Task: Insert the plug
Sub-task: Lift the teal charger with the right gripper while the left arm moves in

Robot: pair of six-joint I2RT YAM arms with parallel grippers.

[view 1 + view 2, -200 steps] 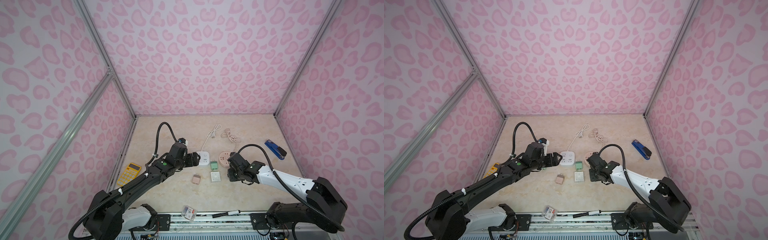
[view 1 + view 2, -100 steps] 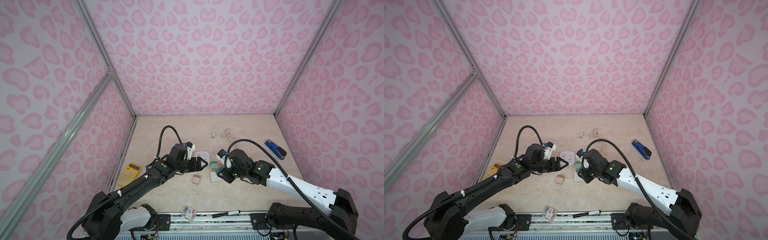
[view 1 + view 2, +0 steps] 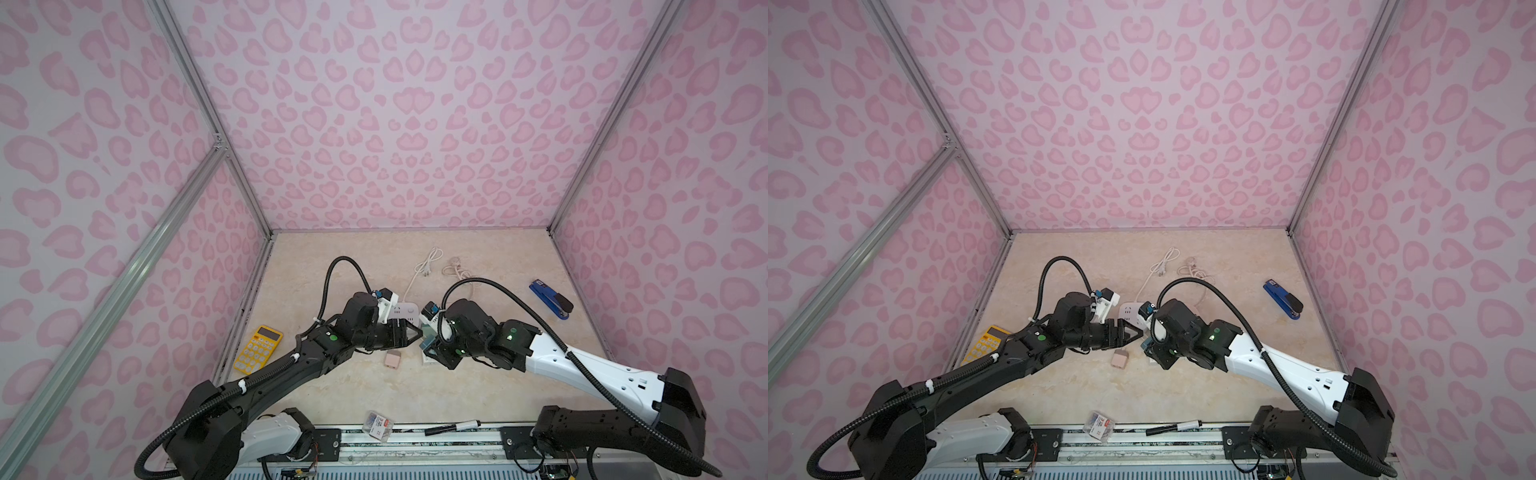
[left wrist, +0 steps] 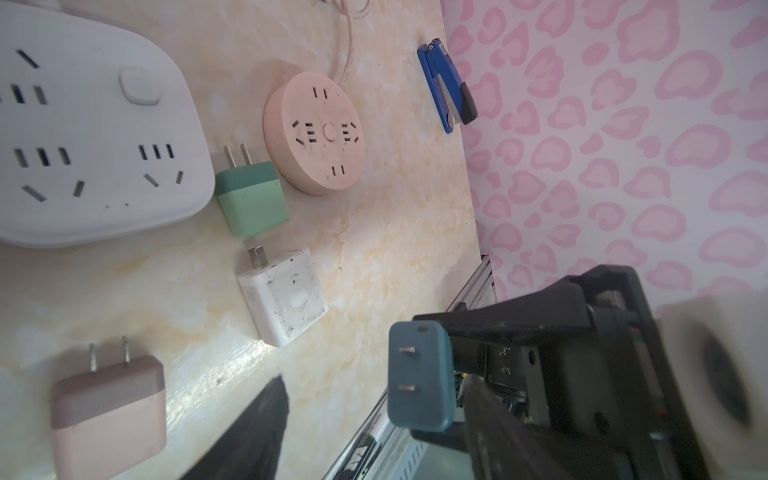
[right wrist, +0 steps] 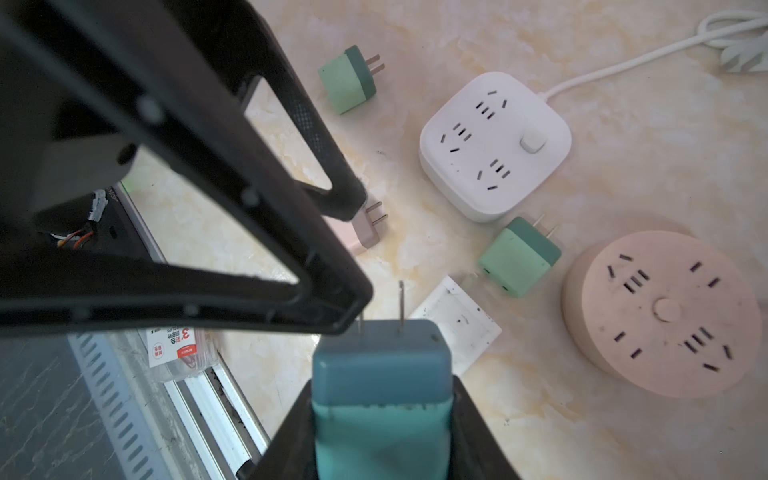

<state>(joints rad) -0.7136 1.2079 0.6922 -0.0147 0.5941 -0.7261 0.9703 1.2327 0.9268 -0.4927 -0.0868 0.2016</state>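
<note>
Overhead, in both top views, the left gripper [image 3: 415, 335] and right gripper [image 3: 430, 343] meet nose to nose above the table [image 3: 490, 257]. Left wrist view: the right gripper pinches the blue plug [image 4: 417, 376], prongs bared, off the table. Right wrist view: the left gripper's fingers [image 5: 232, 183] stand spread beside the prongs.

My left gripper [image 3: 1136, 332] sits open right before my held plug [image 5: 382, 365], about to take hold of it. The green plug [image 5: 519, 255] and charger [image 5: 457, 328] crowd the strip [image 5: 494, 145]; the table [image 3: 478, 386] lies bare nearer my bases.
</note>
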